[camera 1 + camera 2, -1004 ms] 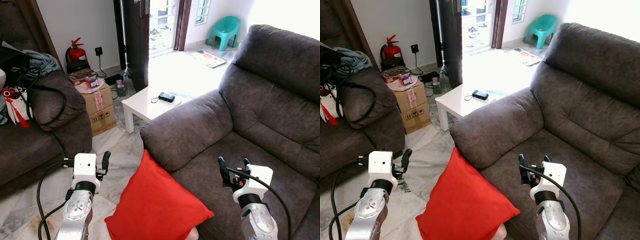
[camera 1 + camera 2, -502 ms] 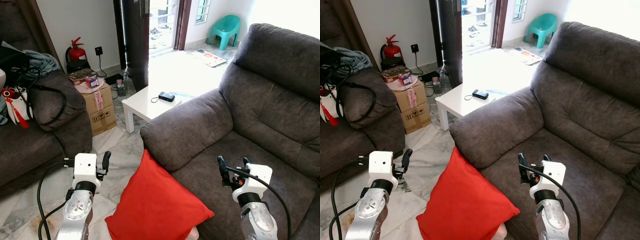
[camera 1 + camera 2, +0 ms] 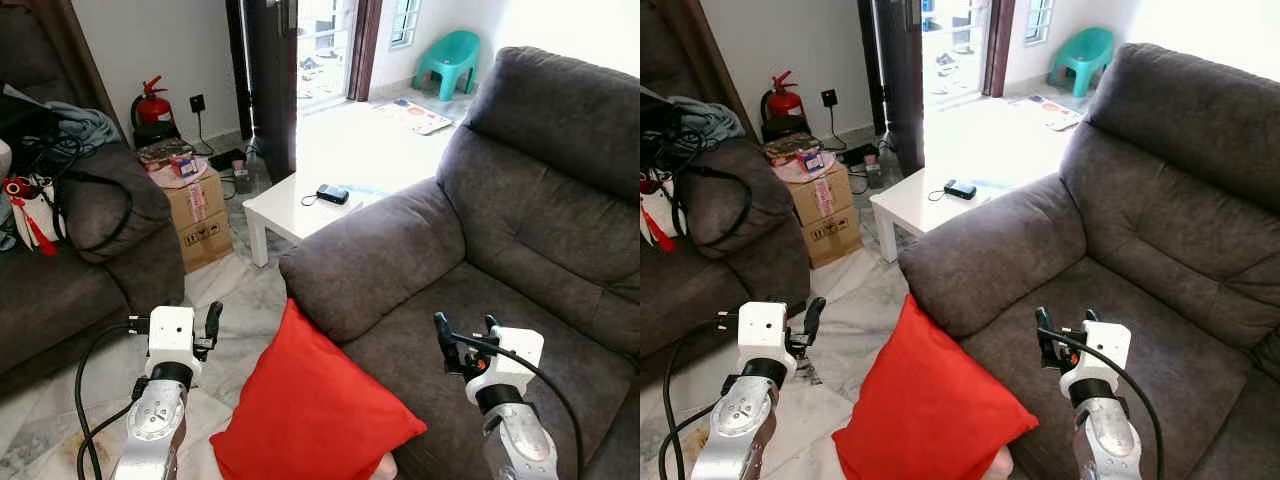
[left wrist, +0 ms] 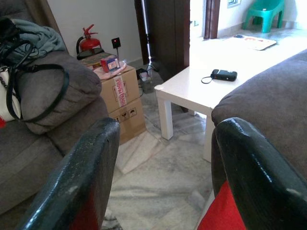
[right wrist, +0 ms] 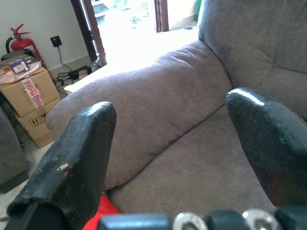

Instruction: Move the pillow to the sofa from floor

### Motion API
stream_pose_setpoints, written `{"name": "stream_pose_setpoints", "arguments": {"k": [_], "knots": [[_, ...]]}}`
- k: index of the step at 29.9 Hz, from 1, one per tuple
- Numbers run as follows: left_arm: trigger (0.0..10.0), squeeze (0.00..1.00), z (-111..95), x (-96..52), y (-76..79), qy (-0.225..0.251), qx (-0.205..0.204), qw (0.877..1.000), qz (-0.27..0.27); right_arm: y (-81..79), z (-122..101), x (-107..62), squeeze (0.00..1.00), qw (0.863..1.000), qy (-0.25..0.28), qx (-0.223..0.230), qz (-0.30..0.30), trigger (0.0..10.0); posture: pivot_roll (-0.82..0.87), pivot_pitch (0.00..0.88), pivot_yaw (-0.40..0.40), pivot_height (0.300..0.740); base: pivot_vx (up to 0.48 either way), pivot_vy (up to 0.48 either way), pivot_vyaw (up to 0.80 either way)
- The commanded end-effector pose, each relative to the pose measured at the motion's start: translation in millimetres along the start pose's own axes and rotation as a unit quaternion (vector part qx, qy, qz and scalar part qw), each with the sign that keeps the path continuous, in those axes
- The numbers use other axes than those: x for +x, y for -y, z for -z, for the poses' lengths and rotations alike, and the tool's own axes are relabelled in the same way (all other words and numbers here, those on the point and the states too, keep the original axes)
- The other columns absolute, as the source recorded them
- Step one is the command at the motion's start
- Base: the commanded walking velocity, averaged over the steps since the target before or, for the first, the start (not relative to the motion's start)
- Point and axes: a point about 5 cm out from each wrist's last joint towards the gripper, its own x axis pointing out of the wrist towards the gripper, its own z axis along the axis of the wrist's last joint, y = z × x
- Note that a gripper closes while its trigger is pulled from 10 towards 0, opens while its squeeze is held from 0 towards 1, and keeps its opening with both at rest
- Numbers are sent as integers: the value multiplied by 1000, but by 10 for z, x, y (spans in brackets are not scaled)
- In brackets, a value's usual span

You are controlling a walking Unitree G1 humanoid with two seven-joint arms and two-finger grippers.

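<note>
A pale marble floor point(image 3: 235, 300) runs between a dark grey armchair point(image 3: 105, 215) heaped with clothes and bags and a low white table point(image 3: 300, 205) bearing a small black device point(image 3: 333, 194); cardboard boxes point(image 3: 195, 215) and a red fire extinguisher point(image 3: 152, 105) stand by the white wall point(image 3: 150, 40); bright daylight floods through the open doorway point(image 3: 325, 45), to the right of which sits a teal plastic chair point(image 3: 448, 62).

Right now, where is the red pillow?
The pillow stands on the floor, propped against the front of the sofa below its armrest, between the left gripper and right gripper.
</note>
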Motion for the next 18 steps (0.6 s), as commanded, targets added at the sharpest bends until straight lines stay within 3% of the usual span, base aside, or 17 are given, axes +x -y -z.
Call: {"name": "stream_pose_setpoints", "arguments": {"k": [1,3,18], "knots": [[10000,0,6,9,35,-1,8,1000,8,10,-18,11,0,1000,-1,3,1,10000,-29,0,-42,664,0,0,0],[10000,0,11,12,37,-2,8,1000,8,6,-20,7,0,1000,1,0,-2,10000,-28,0,-44,646,0,0,0],[10000,0,8,26,37,-2,8,1000,5,-9,-11,1,0,1000,0,0,-6,10000,-25,0,-46,646,0,0,0]]}}
